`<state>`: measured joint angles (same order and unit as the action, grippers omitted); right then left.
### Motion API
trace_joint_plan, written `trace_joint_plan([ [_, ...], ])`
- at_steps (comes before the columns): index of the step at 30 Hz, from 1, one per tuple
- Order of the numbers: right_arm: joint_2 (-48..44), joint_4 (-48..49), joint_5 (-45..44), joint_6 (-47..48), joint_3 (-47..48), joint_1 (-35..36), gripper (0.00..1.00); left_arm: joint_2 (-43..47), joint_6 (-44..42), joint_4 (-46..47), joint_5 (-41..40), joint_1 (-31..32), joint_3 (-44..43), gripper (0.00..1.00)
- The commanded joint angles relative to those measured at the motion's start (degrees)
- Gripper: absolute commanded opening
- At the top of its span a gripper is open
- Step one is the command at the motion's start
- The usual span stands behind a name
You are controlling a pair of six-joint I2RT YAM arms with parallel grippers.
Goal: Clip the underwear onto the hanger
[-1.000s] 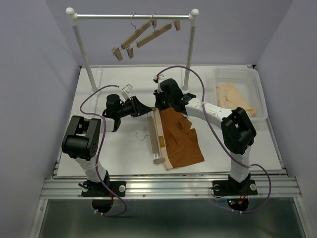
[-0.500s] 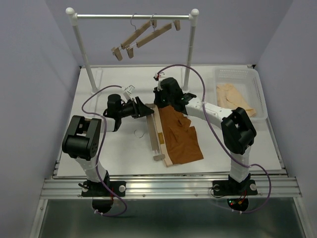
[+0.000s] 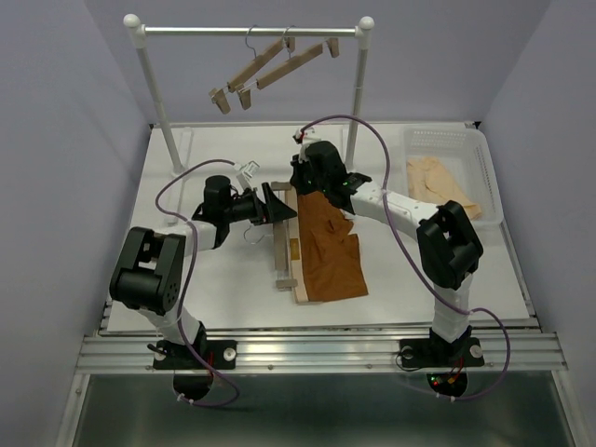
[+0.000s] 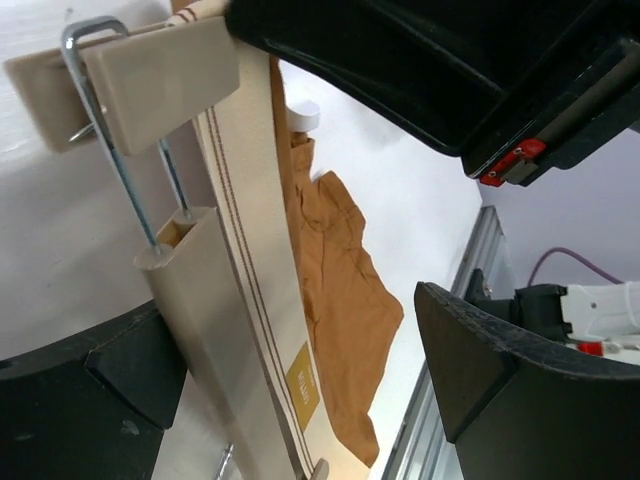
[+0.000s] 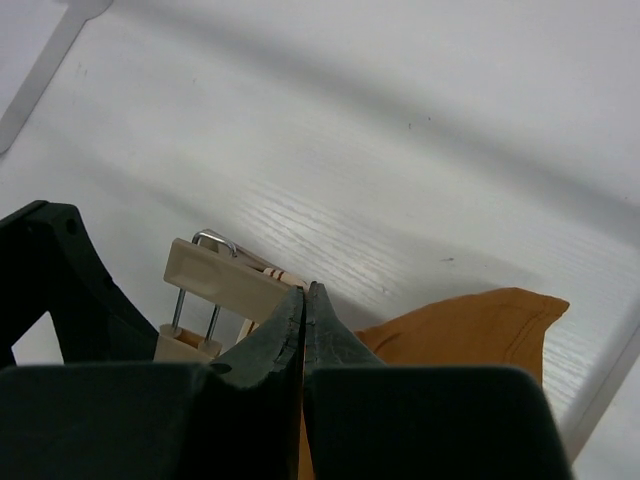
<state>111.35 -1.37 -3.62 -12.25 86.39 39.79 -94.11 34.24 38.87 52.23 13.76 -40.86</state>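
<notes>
The hanger (image 3: pixel 282 244) slopes up off the table, running near to far, with its clip (image 4: pixel 160 80) at the far end. The rust-brown underwear (image 3: pixel 331 250) lies along its right side, its tan waistband (image 4: pixel 250 260) against the wood bar (image 4: pixel 195 300). My left gripper (image 3: pixel 278 205) is open, its fingers wide apart on either side of the bar's far end. My right gripper (image 3: pixel 300 184) is shut on the waistband's far corner, right beside the clip (image 5: pixel 225 275). In the right wrist view the underwear (image 5: pixel 470 325) shows past my right gripper's (image 5: pixel 305 292) tips.
A clothes rail (image 3: pixel 251 31) at the back carries two more wooden hangers (image 3: pixel 270 65). A white basket (image 3: pixel 492 172) at the far right holds cream garments (image 3: pixel 440 182). The rail's right post stands just behind the right gripper.
The left gripper has opened wide over the hanger's far end. The right gripper has pulled the underwear farther away, so the cloth lies straighter, and the hanger has shifted with it.
</notes>
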Motion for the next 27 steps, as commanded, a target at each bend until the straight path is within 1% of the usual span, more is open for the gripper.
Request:
trace_joint_plan([
  [1, -4.4, 4.3, -1.5, 0.4, 0.5, -0.1, 0.01, 5.7, -6.2, -9.7, -7.6, -0.3, -2.6, 0.99],
  [2, -4.6, 4.3, -1.5, 0.7, -0.2, -0.1, 0.01, 6.3, -6.3, -12.8, -11.3, -0.3, -2.6, 0.99],
  [5, -5.7, 4.1, -0.9, 1.3, -1.2, -0.1, 0.01, 9.7, -5.5, -16.8, -17.4, -0.6, -2.3, 0.99],
  [8, -6.3, 4.2, -0.2, 1.4, -2.4, -0.1, 0.01, 15.0, -5.0, -18.7, -21.0, -1.1, -0.3, 0.99],
  [9, -6.3, 4.2, 0.2, 1.4, -2.5, -0.1, 0.01, 18.0, -4.8, -19.1, -21.9, -1.4, 0.2, 0.99],
  [12, -6.8, 4.3, 0.7, 1.2, -3.2, -0.1, 0.01, 22.3, -3.8, -22.1, -23.9, -1.4, 1.1, 0.99],
  [15, -6.9, 4.3, 0.7, 1.6, -3.8, -0.1, 0.01, 29.1, -2.8, -23.7, -26.7, -1.4, 5.3, 0.99],
  [18, -7.1, 4.3, 0.6, 1.8, -4.0, -0.1, 0.01, 32.1, -2.2, -25.0, -27.2, -1.4, 7.8, 0.99],
  [19, -7.2, 4.3, 0.6, 1.7, -4.3, -0.1, 0.01, 34.0, -1.1, -24.6, -26.8, -1.5, 10.1, 0.99],
  [23, -7.4, 4.3, 0.7, 1.8, -4.3, -0.1, 0.01, 39.3, 3.0, -20.8, -24.2, -1.3, 17.6, 0.99],
  [26, -7.3, 4.1, 1.1, 2.1, -4.0, -0.1, 0.01, 45.3, 5.5, -17.5, -22.7, -0.8, 24.1, 0.99],
  [27, -7.2, 4.1, 1.0, 2.0, -3.9, -0.1, 0.01, 45.3, 5.9, -16.7, -22.2, -0.6, 24.1, 0.99],
])
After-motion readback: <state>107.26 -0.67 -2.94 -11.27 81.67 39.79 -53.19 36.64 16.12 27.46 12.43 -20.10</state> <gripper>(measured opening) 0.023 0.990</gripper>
